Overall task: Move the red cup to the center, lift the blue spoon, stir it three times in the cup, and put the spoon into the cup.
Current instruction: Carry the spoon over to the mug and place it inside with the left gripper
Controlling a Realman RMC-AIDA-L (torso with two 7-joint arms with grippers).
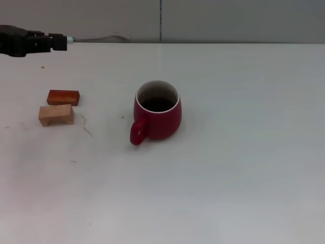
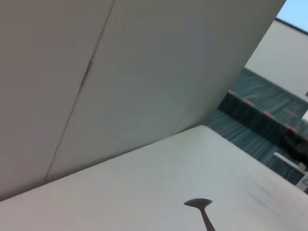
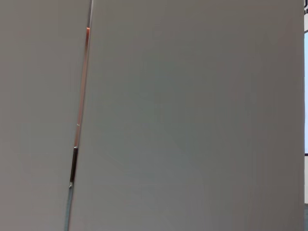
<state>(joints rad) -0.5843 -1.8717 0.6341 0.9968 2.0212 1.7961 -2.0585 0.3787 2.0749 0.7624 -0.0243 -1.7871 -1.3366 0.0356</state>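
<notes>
We note a grey metal spoon bowl on a thin stem [image 2: 201, 208] above the plain white table [image 2: 120, 192]. Behind: a pale grey wall [image 2: 144, 72], one vertical seam [image 2: 86, 72].

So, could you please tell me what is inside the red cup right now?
The red cup shows only a dark inside, with no spoon standing in it. Its near wall hides part of the bottom, so I cannot tell if it holds liquid.
</notes>
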